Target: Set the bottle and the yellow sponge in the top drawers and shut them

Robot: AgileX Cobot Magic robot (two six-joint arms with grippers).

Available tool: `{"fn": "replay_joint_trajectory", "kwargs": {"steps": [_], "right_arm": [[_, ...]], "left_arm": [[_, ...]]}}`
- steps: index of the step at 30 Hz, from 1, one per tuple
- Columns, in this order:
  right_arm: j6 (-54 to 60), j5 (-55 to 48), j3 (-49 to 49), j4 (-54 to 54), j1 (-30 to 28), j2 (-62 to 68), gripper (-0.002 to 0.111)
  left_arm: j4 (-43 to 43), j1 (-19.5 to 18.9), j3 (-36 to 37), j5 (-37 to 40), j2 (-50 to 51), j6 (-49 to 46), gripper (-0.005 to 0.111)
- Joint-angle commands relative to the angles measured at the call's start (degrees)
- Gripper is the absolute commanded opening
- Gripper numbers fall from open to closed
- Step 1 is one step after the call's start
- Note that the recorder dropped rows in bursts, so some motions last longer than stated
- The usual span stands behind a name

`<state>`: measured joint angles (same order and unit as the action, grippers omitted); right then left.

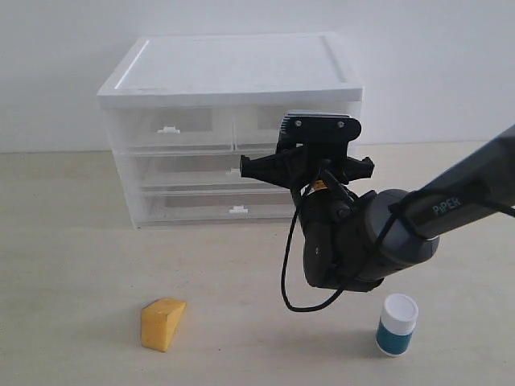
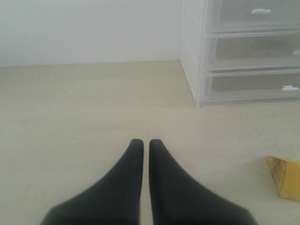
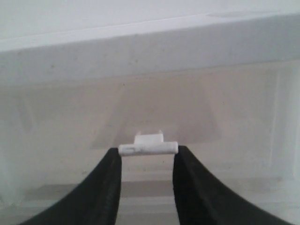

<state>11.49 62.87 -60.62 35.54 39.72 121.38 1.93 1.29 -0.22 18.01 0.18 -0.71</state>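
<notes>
Your right tool (image 3: 147, 153) is up at the right-hand one of the top drawers (image 1: 259, 121), its jaws spread just to the width of the white clip handle (image 3: 148, 148), with a tip at each end. It looks like contact on both ends, though how firm the pinch is I can't say. That placement makes sense: the drawer front is shut, and nothing goes in until you pull it out. The left top drawer (image 1: 173, 129) is shut as well, its handle untouched. Your left tool (image 2: 146, 143) hangs high over the counter (image 1: 80, 241) well out from the cabinet (image 1: 233, 68), jaws all but together with only a sliver of gap and nothing between them. Both objects wait on the counter in front of the cabinet: the yellow sponge (image 1: 162, 323) lies to the left, and the bottle (image 1: 396, 324) stands upright to the right, cap up, just below your right arm's wrist. Watch that. The wrist and its drooping cable (image 1: 286, 273) hang between cabinet and bottle, so a straight pull back brings the arm toward the bottle. Nothing blocks the drawer's own path.
</notes>
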Motion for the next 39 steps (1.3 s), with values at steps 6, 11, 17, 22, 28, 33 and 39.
{"fn": "replay_joint_trajectory", "kwargs": {"steps": [6,11,17,22,28,33,39], "right_arm": [[-0.94,-4.0,-1.8,-2.48,-1.4,-0.97,0.009],[-0.5,-5.98,-1.42,-2.78,-1.4,-2.28,0.0],[-0.41,-6.35,0.02,-2.78,-1.4,-2.43,0.0],[-0.41,-8.36,0.02,-2.78,-1.4,-2.43,0.0],[1.96,-9.71,1.43,-2.94,-0.88,-2.43,0.0],[2.08,-6.61,5.68,-2.94,-0.33,-4.3,0.0],[1.89,-6.63,9.36,-3.21,0.06,-7.07,0.0]], "left_arm": [[-0.41,-0.12,0.22,-0.27,-0.18,-0.21,0.004],[-0.41,-0.12,0.22,-0.27,-0.18,-0.21,0.004],[-0.41,-0.12,0.22,-0.27,-0.18,-0.21,0.004],[-0.41,-0.12,0.22,-0.27,-0.18,-0.21,0.004],[-0.41,-0.12,0.22,-0.27,-0.18,-0.21,0.004],[-0.41,-0.12,0.22,-0.27,-0.18,-0.21,0.004],[-0.41,-0.12,0.22,-0.27,-0.18,-0.21,0.004]]}}
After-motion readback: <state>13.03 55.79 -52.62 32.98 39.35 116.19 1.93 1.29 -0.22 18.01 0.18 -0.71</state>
